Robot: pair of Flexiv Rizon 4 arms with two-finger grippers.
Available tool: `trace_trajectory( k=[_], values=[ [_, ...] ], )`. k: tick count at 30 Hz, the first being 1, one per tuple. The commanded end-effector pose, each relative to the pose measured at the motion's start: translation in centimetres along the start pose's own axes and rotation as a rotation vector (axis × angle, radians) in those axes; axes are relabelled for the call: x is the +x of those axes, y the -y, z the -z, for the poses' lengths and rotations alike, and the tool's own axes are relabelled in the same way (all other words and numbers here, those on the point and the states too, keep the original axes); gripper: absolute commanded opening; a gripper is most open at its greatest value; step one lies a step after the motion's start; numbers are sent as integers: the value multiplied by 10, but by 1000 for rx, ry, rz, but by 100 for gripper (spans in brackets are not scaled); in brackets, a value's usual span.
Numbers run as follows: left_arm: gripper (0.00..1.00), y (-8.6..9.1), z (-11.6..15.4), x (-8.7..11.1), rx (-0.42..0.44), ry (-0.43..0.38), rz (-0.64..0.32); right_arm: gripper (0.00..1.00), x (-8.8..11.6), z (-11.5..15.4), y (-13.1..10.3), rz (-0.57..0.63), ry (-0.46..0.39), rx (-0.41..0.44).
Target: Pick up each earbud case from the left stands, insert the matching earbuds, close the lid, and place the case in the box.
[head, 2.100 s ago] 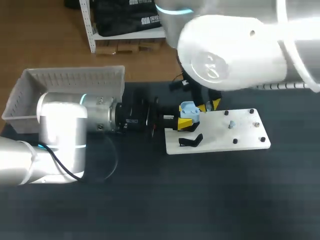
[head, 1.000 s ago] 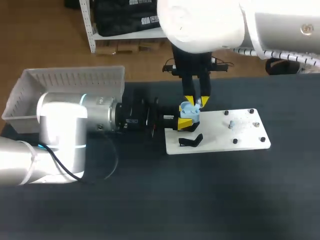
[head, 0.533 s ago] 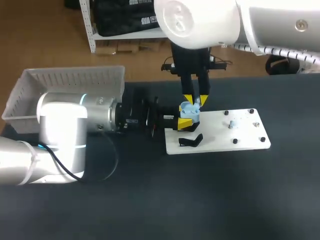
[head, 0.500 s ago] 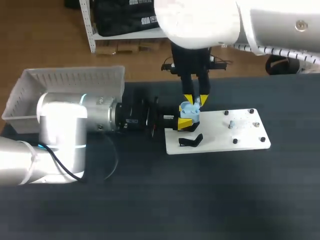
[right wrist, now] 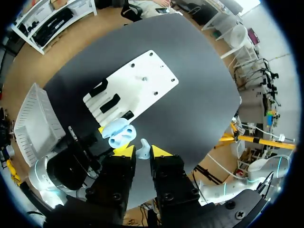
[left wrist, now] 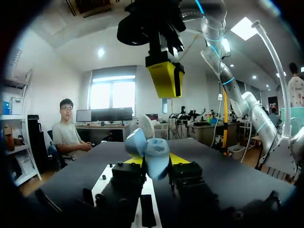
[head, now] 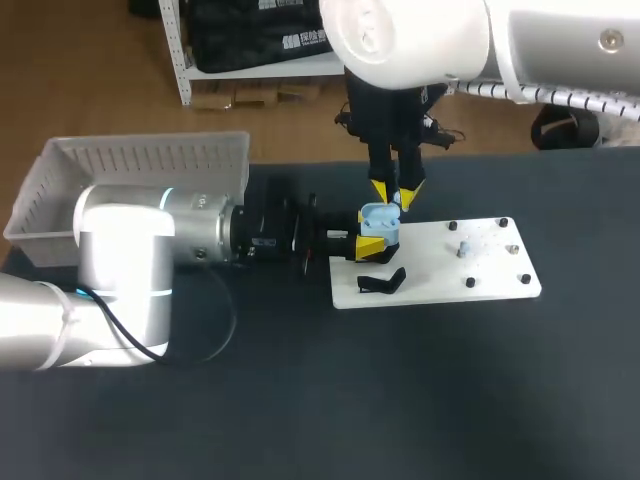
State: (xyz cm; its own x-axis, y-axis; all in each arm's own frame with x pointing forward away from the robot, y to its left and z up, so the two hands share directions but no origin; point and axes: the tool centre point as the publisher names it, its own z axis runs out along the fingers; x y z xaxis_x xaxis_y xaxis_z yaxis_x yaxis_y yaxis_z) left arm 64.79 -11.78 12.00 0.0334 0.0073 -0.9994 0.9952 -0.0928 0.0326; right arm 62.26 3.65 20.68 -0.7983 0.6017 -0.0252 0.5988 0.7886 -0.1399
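The left hand [head: 370, 236] reaches in level from the left, just above the desk [head: 400, 400], and is clamped on the light blue earbud case [head: 379, 221]. One yellow tip presses each side of the case. The case is held at the left end of the white board [head: 480, 268], with its lid tipped open.

The right hand [head: 395, 192] hangs straight above the open case, fingers pointing down, close to it but apart from it. In the right wrist view a small pale blue earbud [right wrist: 143, 150] sits pinched between its two yellow tips, and the case's open hollows lie to the left of it, slightly ahead.

On the board's near left corner a black stand [head: 382, 282] lies just below the held case. The right wrist view shows two more black stands [right wrist: 110, 102] on that end of the board. Further right the board carries several small black pegs [head: 470, 283] and one tiny pale blue piece [head: 462, 248], too small to make out.

The white slatted box [head: 140, 160] stands at the far left corner of the desk, well apart from the case. The left arm's bulky grey and white joints [head: 125, 250] lie between the case and the box and hide the box's near wall.
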Motion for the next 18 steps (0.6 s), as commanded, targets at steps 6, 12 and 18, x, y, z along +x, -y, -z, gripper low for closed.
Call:
trace_trajectory(
  k=[6, 12, 18],
  values=[
    [0, 1, -1, 0, -7, 1, -3, 0, 7, -6, -5, 37, 7, -1],
    [0, 1, -1, 0, -7, 1, -3, 0, 8, -8, -9, 50, 20, -2],
    [0, 1, -1, 0, -7, 1, -3, 0, 6, -11, -13, 54, 23, -4]
  ],
)
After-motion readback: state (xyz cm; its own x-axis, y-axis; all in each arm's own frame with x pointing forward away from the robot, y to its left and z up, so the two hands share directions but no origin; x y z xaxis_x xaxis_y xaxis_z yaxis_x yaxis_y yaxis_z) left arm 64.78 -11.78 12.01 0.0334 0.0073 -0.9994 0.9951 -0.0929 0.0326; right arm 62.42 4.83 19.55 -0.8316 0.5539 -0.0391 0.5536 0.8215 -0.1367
